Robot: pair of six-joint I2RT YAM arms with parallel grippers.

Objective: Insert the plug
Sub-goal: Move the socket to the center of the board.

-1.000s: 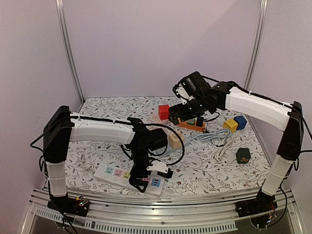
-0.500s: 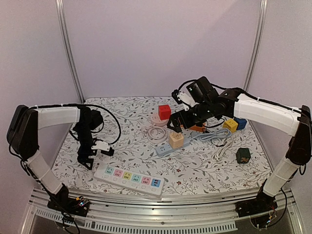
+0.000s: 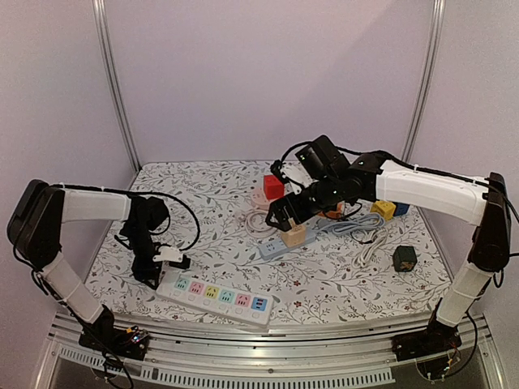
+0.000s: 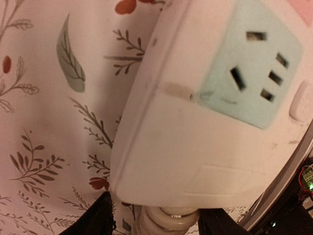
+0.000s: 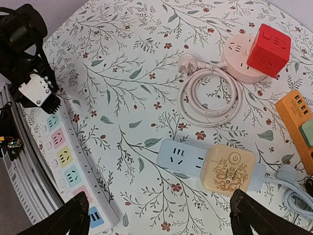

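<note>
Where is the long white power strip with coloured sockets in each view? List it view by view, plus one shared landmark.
Top external: the power strip lies at the near edge, left of centre.
Left wrist: the strip's end fills the right side.
Right wrist: the strip runs along the lower left edge.
Shared landmark: its mint end socket.

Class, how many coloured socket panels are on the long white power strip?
6, in one row along the long white power strip, running from the teal panel at its left end to the blue panel at its right.
</note>
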